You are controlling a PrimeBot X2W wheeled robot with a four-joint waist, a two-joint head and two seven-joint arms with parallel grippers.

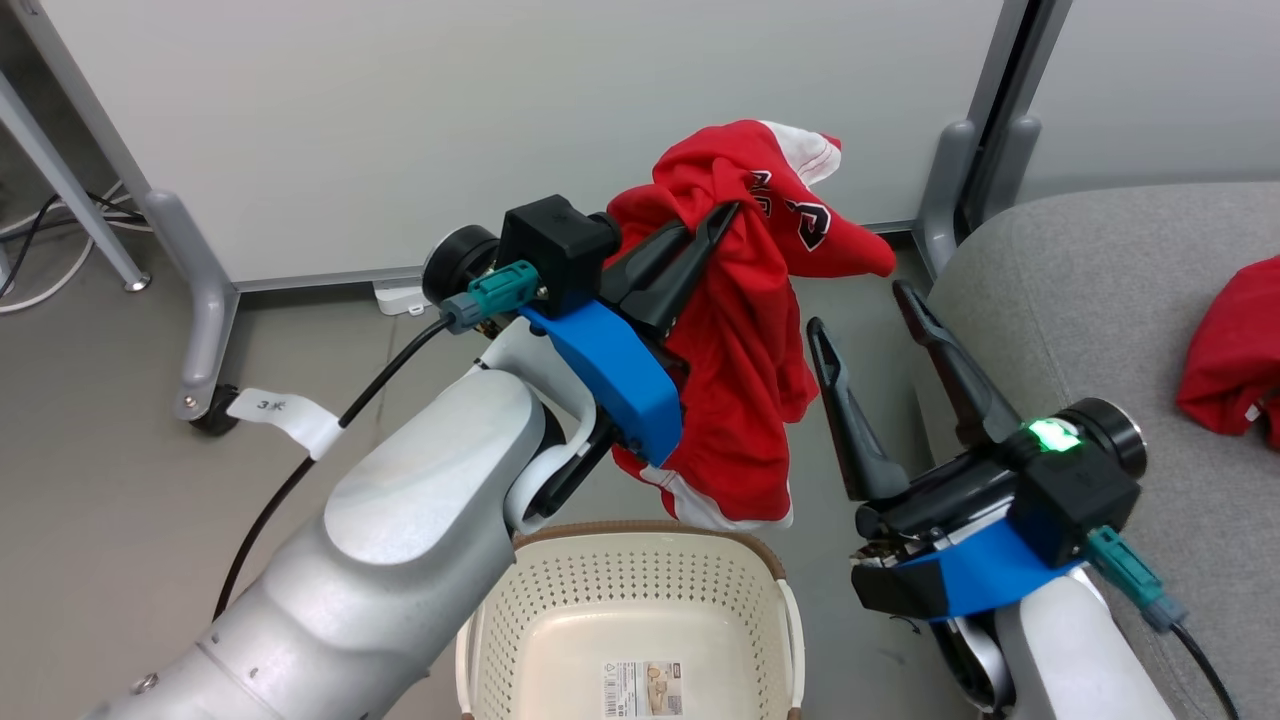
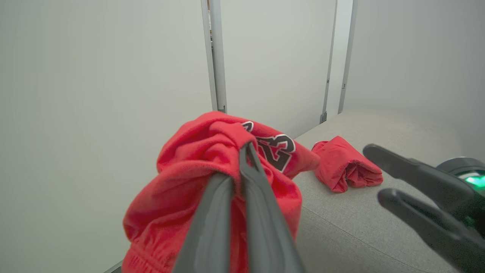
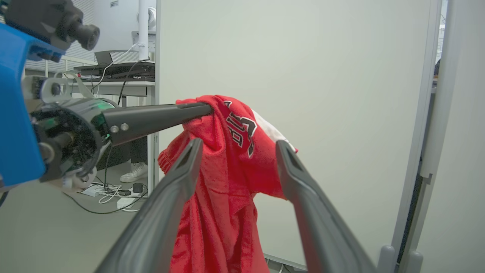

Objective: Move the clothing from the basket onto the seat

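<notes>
Above the basket, my left gripper is clamped on the printed red jersey, hanging clear; right gripper spread wide beside it; plain red garment on the seat.

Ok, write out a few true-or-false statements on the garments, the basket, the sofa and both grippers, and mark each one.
1. The left gripper is shut on the red printed garment with white trim. True.
2. The cream perforated plastic basket holds a red garment. False: the part of its bottom in view is bare apart from a label sticker.
3. The plain red garment lies on the grey woven-fabric sofa. True.
4. The right gripper grips the printed garment. False: it is open and holds nothing, beside the hanging cloth.
</notes>
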